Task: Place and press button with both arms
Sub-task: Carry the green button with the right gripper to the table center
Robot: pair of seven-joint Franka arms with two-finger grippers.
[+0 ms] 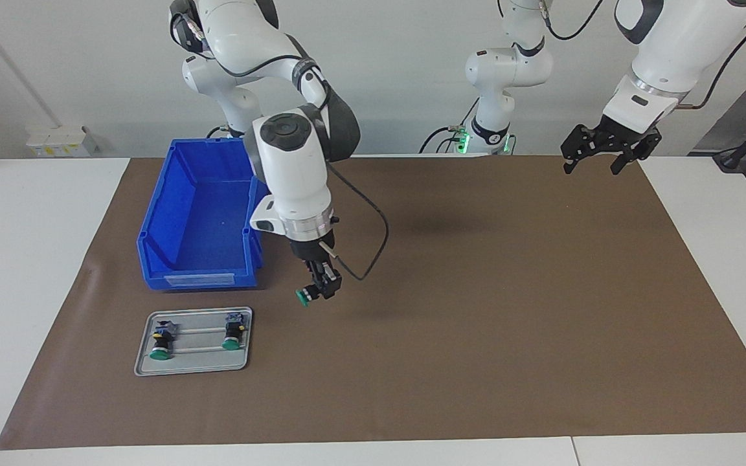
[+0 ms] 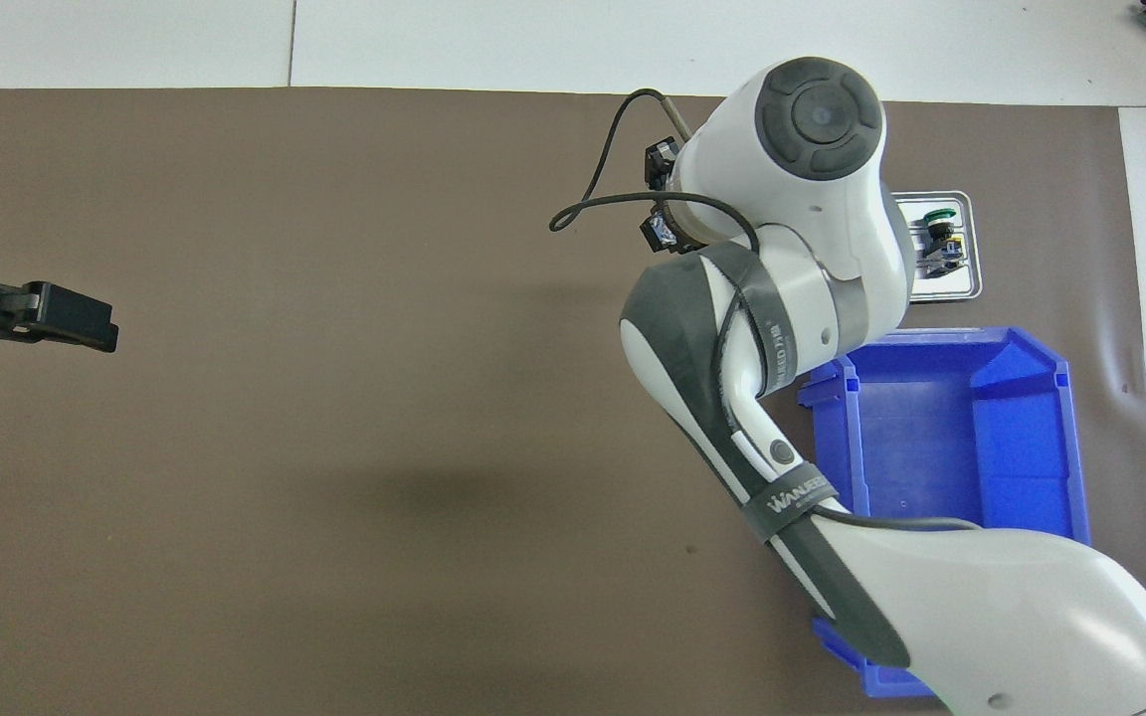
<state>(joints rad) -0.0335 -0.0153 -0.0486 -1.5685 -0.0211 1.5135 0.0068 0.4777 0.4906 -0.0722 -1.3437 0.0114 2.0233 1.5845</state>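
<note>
Lower centre-left, the right gripper (image 1: 318, 289) fingers pinch the button (image 1: 304, 297) by its black barrel. It looks light, rigid and slippery. Upper right, the left gripper (image 1: 599, 159) waits, fingers spread.

Right arm (image 2: 812, 298) reaching in from the bottom, covering most of a grey tray (image 2: 973, 249). 1 green-capped button (image 2: 939, 231) visible on that tray. Blue bin (image 2: 971, 457) just nearer the robots. Left gripper (image 2: 66, 318) over bare brown mat (image 2: 334, 398).
</note>
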